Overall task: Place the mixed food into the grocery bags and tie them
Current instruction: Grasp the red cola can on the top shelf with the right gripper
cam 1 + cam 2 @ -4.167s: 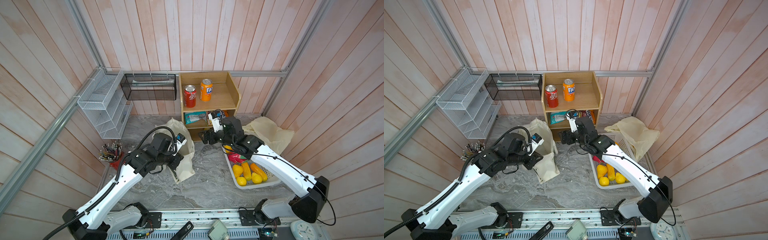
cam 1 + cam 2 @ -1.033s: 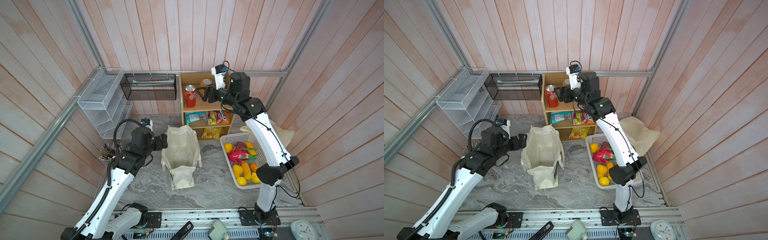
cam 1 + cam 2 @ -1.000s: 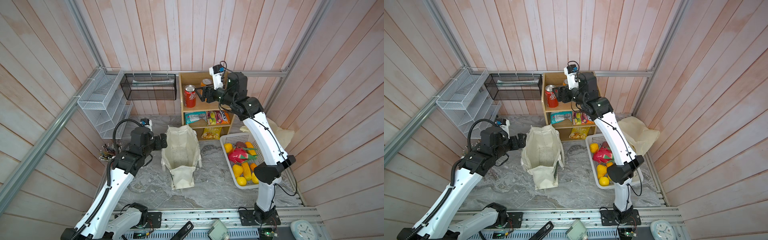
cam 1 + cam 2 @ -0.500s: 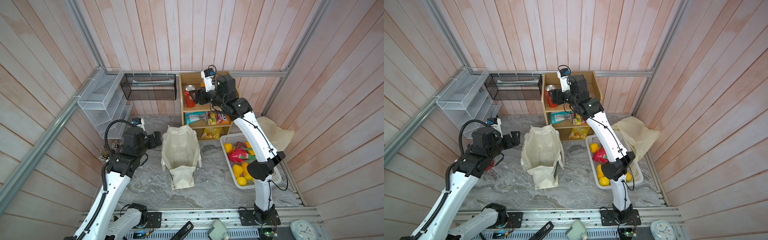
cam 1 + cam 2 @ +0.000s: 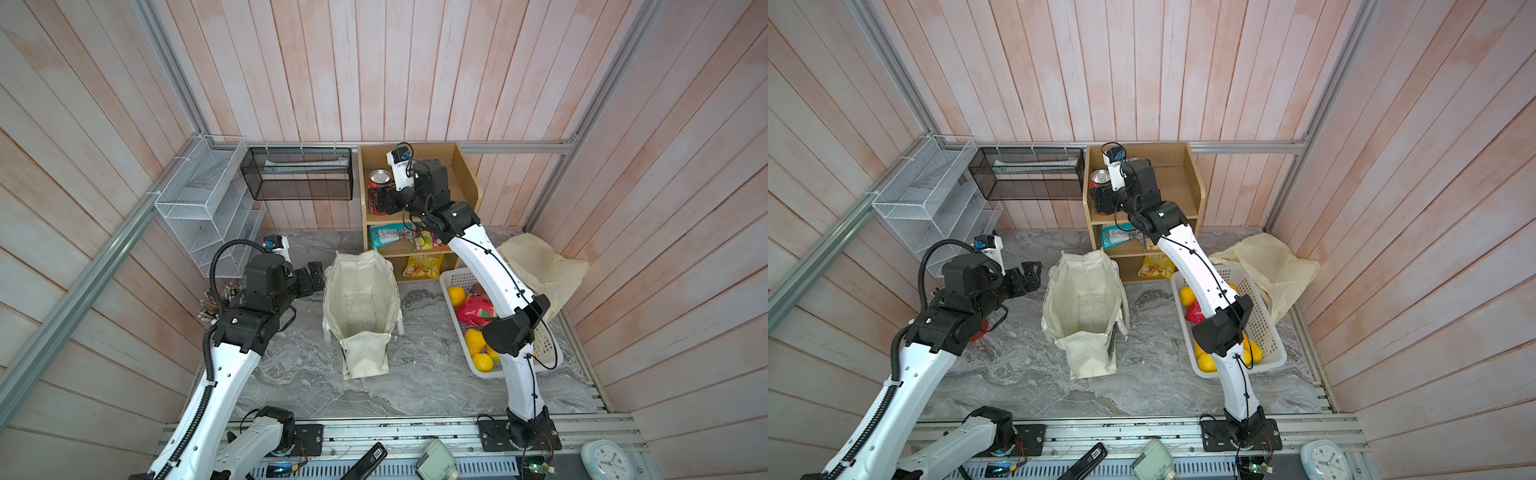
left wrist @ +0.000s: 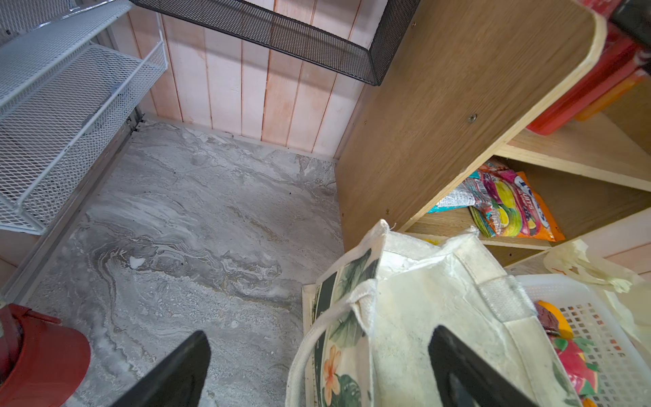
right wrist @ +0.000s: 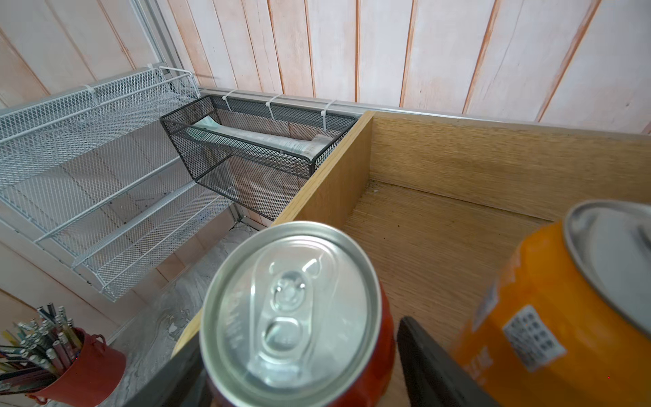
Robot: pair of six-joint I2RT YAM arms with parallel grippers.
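On the wooden shelf's top board stands the red cola can (image 5: 380,183) (image 5: 1100,178) (image 7: 292,310). My right gripper (image 5: 378,201) (image 5: 1098,203) (image 7: 299,363) is open around it, a finger on each side and a gap at one. The cream tote (image 5: 361,307) (image 5: 1084,299) (image 6: 422,299) stands open mid-floor. My left gripper (image 5: 311,276) (image 5: 1030,278) (image 6: 318,341) is open at its left rim, holding nothing. A teal snack packet (image 5: 388,235) (image 5: 1119,235) lies on the middle shelf. Yellow toy fruits (image 5: 482,361) (image 5: 1206,361) sit in the basket. The pale-yellow plastic bag (image 5: 540,266) (image 5: 1275,266) lies crumpled at the right wall.
An orange Fanta can (image 7: 546,317) stands close beside the cola can. A multicoloured candy packet (image 5: 432,241) (image 6: 510,204) lies by the teal one. The white basket (image 5: 548,357) (image 5: 1271,345) is on the right. A red pencil pot (image 7: 81,370) (image 6: 42,359) and wire racks (image 5: 208,208) are on the left.
My right gripper has risen from in front of the lower shelves to straddle the cola can. My left arm has drawn back slightly left of the tote.
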